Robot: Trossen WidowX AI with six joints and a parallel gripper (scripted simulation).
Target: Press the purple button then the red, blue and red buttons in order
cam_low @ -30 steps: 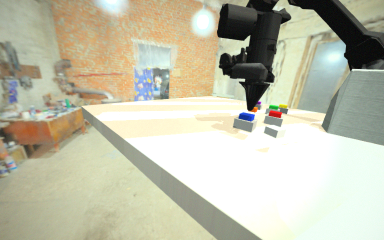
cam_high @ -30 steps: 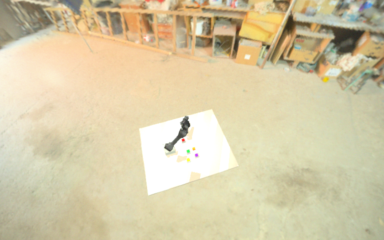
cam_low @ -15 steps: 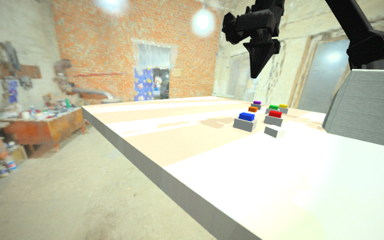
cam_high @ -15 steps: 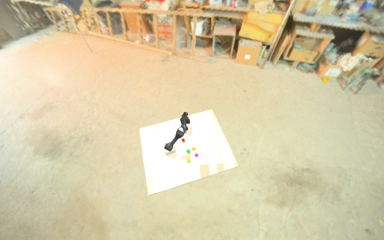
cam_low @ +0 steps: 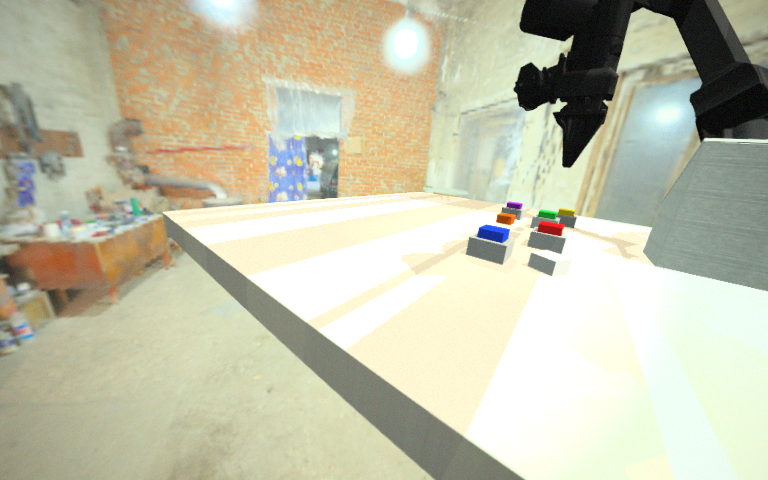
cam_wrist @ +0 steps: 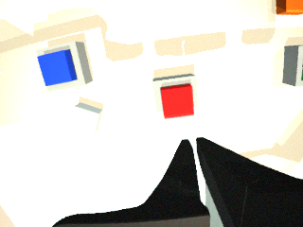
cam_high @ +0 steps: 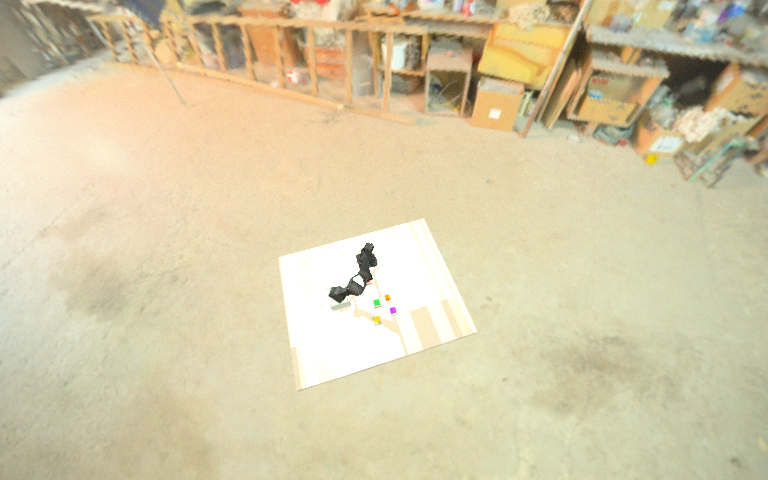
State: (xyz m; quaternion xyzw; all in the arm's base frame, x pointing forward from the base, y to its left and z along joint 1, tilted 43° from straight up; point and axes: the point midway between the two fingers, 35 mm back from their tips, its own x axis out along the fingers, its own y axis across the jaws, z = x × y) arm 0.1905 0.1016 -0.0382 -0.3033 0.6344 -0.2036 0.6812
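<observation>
My gripper (cam_low: 567, 165) (cam_wrist: 192, 145) is shut and empty. It hangs well above the table, with its tips just below the red button in the wrist view. The red button (cam_low: 550, 228) (cam_wrist: 177, 101) sits raised on its grey base. The blue button (cam_low: 493, 233) (cam_wrist: 57, 67) is to its left in the wrist view, also standing up out of its base. The purple button (cam_high: 393, 310) (cam_low: 514, 205) is at the far side of the group in the exterior view. The arm hides the blue button and most of the red one in the top view.
A green button (cam_high: 377, 302) (cam_low: 547, 214), a yellow button (cam_high: 376, 319) (cam_low: 566, 212) and an orange block (cam_high: 387, 297) (cam_low: 505, 218) (cam_wrist: 290, 7) stand near the purple one. A white block (cam_low: 548, 262) (cam_wrist: 87, 116) lies close to the red and blue buttons.
</observation>
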